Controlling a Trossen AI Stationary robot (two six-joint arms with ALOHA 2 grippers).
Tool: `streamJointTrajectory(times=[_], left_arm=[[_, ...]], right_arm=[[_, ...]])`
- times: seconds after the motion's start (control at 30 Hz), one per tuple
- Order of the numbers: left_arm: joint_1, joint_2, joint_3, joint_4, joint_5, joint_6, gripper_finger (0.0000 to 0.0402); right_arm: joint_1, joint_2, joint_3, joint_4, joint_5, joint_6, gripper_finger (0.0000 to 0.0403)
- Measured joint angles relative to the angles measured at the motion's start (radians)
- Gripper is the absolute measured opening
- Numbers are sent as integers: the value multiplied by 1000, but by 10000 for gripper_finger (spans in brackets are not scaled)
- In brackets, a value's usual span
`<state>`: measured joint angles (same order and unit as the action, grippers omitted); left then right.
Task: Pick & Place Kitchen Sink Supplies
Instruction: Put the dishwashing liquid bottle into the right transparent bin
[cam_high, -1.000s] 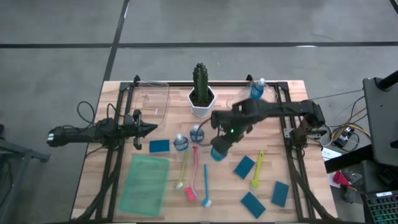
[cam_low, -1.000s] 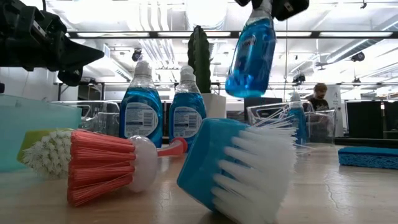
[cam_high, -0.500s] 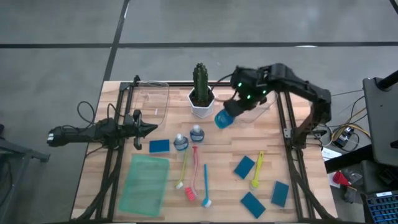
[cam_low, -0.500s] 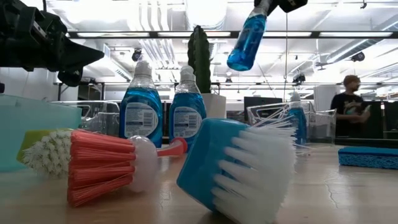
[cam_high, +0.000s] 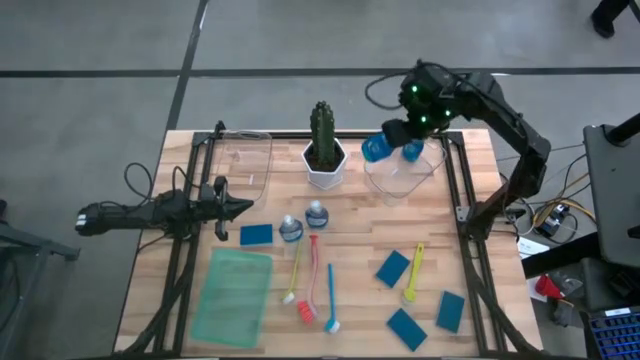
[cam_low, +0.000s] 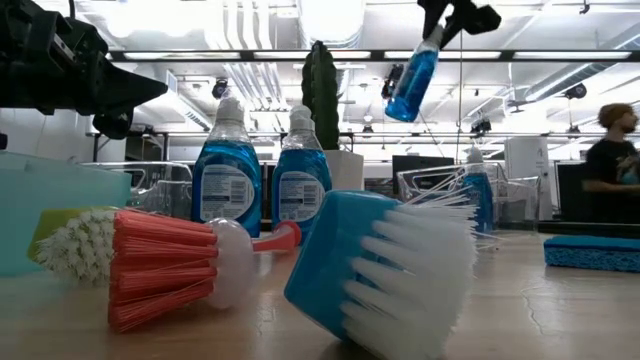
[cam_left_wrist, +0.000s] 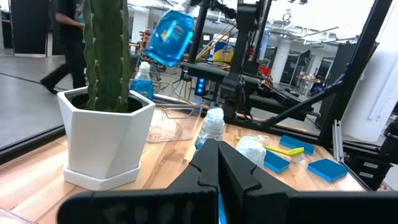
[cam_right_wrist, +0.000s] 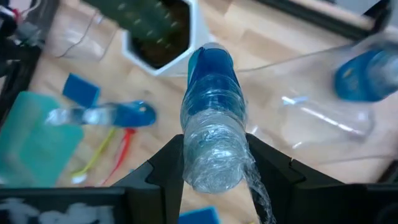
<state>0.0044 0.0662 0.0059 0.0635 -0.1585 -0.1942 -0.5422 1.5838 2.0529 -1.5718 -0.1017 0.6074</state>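
My right gripper (cam_high: 395, 133) is shut on a small blue bottle (cam_high: 375, 150), high above the far right of the table, over the cactus-side rim of a clear bin (cam_high: 405, 180). A second blue bottle (cam_high: 413, 150) stands in that bin. Two more bottles (cam_high: 290, 229) (cam_high: 317, 213) stand on their bases mid-table. The yellow (cam_high: 295, 270), pink (cam_high: 311, 275), blue (cam_high: 330, 295) and lime (cam_high: 413, 272) brushes lie flat, as do several teal sponges (cam_high: 256, 235) (cam_high: 393, 268). My left gripper (cam_high: 235, 207) waits shut at the table's left. My right gripper pinches the blue bottle at its clear neck and cap end (cam_right_wrist: 212, 158), one finger (cam_right_wrist: 163, 171) on each side. The fingers point down at a slant. The bottle (cam_low: 412, 80) is lifted clear and hangs tilted below them, base lowest.
A green cactus in a white pot (cam_high: 322, 150) stands just left of the held bottle. A second clear bin (cam_high: 245, 160) sits far left, and a green tray (cam_high: 232, 295) near left. Black frame rails (cam_high: 455, 190) run along both table sides. A person (cam_low: 612, 150) moves in the room behind.
My right gripper has carried the blue bottle from above the middle of the table up and toward the far right edge, past the cactus, to over the clear bin. The bottle has stayed hanging tilted in the hold. Nothing on the table has moved.
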Motion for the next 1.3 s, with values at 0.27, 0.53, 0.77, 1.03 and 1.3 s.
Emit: streamJointTrajectory(times=[0.27, 0.53, 0.77, 1.03, 1.3], left_arm=[[0, 0, 0, 0, 0, 0, 0], [0, 0, 0, 0, 0, 0, 0], [-1, 0, 0, 0, 0, 0, 0], [-1, 0, 0, 0, 0, 0, 0], [-1, 0, 0, 1, 0, 0, 0]], right_arm=[[-198, 73, -2, 1, 0, -268, 139], [-293, 124, -2, 1, -3, -474, 139], [-258, 89, -41, 4, -10, -503, 139], [-249, -66, -271, 0, 18, -456, 139], [-250, -133, -448, -1, 95, -474, 139]])
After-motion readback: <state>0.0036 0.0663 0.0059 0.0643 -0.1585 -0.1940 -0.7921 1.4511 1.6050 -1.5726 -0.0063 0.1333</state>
